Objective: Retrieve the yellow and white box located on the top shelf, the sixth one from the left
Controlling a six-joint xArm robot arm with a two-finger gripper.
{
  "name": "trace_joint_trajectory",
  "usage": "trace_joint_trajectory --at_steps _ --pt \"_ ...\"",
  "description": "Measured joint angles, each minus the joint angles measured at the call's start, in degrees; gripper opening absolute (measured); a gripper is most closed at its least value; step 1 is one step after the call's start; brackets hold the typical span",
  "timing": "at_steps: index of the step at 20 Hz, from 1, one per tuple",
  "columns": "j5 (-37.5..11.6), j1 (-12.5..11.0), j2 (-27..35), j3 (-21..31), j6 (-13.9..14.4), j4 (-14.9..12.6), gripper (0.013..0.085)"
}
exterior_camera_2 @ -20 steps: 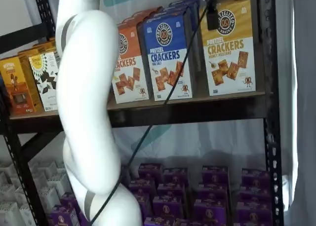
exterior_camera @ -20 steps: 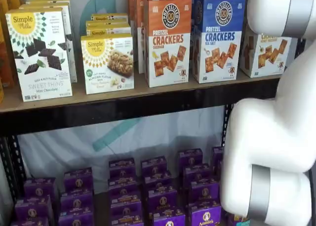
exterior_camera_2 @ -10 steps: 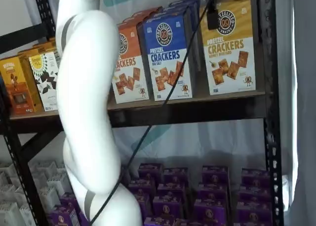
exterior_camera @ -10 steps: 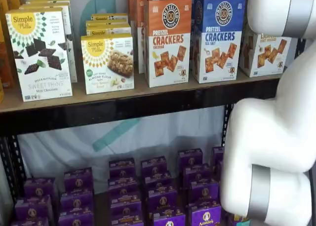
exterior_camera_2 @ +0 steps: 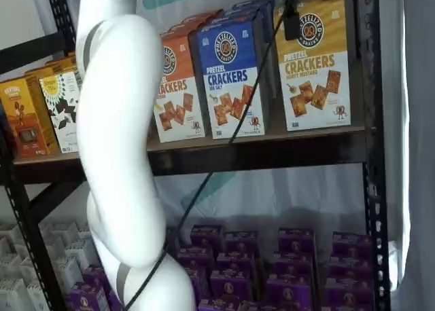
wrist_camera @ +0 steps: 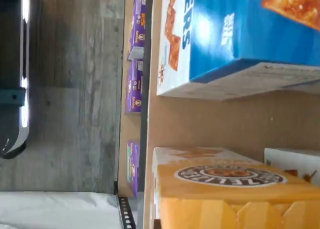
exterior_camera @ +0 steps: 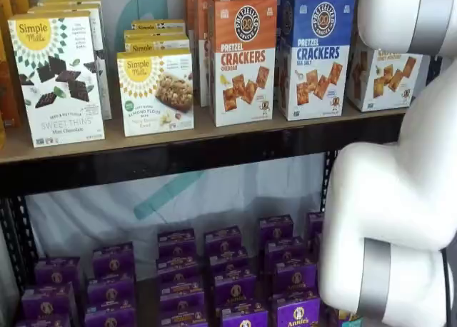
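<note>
Here, the yellow and white box (exterior_camera_2: 314,63) stands upright at the right end of the top shelf (exterior_camera_2: 272,151), its honey mustard pretzel cracker front facing out, mustard-yellow above and white below with square brown crackers printed on it. Just beside it on its left is the blue pretzel crackers box (exterior_camera_2: 231,77), and left of that the orange pretzel crackers box (exterior_camera_2: 175,87), each with more boxes lined up behind. In a shelf view the yellow and white box (exterior_camera: 385,77) is partly hidden behind the white robot arm (exterior_camera: 400,191), which fills the right side of that picture. Further left on the same board sit a Simple Mills almond flour bars box (exterior_camera: 155,91) and a Simple Mills sweet thins box (exterior_camera: 57,77). At the top edge of a shelf view a black finger of the gripper (exterior_camera_2: 291,15) hangs in front of the upper left corner of the yellow and white box, with a black cable (exterior_camera_2: 224,148) running down from it across the blue box; only this 1 side-on piece shows, so I cannot tell whether the gripper is parted or closed. The wrist view, turned on its side, looks closely at the yellow and white box (wrist_camera: 225,189) with its round black logo and the blue box (wrist_camera: 240,34) near it on the tan board. Purple Annie's boxes (exterior_camera: 232,277) fill the lower level.
</note>
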Motion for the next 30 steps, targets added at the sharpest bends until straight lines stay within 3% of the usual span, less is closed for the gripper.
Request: trace_joint_trajectory --at_steps 14,21,30 --pt "3.87 -3.03 -5.68 2.67 -1.92 1.6 0.057" --pt "5.12 -3.51 -11.9 7.76 -2.21 1.68 0.057" --pt "6.82 -2.59 -19.52 15.0 -1.91 -0.12 0.057"
